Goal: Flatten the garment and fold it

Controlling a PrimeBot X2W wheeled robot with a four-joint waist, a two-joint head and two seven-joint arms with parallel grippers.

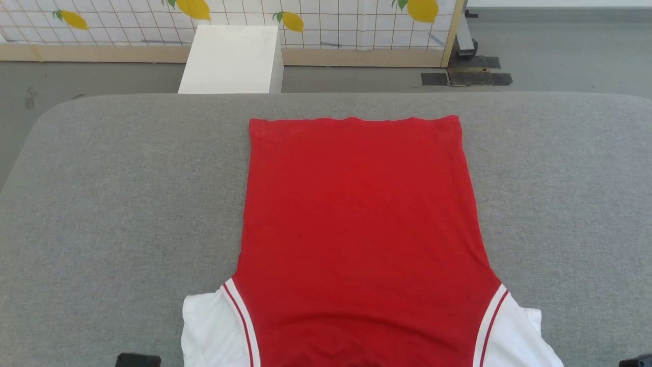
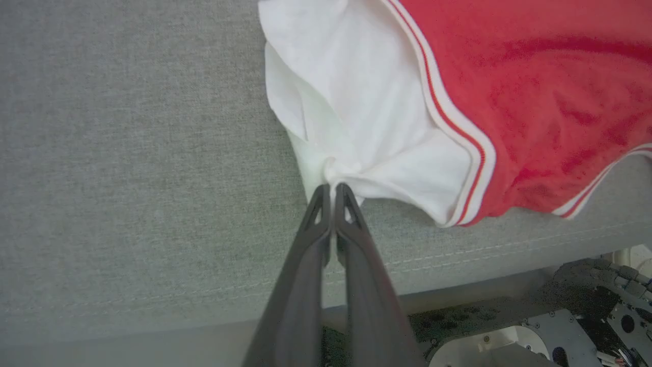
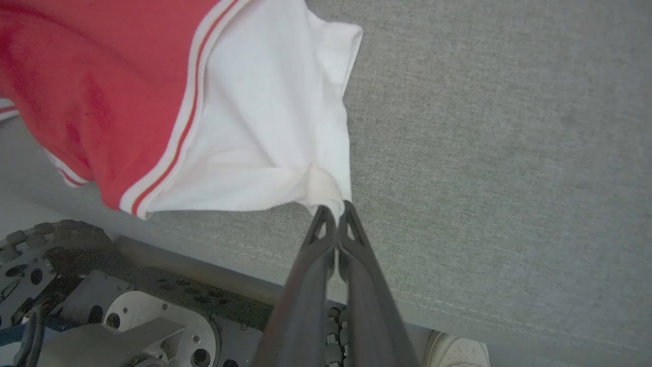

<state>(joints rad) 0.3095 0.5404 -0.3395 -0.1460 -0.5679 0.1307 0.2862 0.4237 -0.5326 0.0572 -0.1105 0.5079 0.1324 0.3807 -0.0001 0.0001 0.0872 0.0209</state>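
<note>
The red jersey-style shirt with white short sleeves and red-white striped trim [image 1: 356,219] lies flat, plain red side up, mid-way across the grey fabric-covered table [image 1: 112,204]. In the head view its hem is toward 12 o'clock and its sleeves are at 7 and 5 o'clock. The left gripper [image 2: 332,189] has its dark fingers pressed together on a bunched corner of the left sleeve, and the right gripper [image 3: 337,208] is pinched likewise on the right sleeve's corner. A white rectangular box [image 1: 232,58] stands beyond the table at 11 o'clock. What looks like a pale shoe [image 3: 456,351] sits at 5 o'clock in the right wrist view.
</note>
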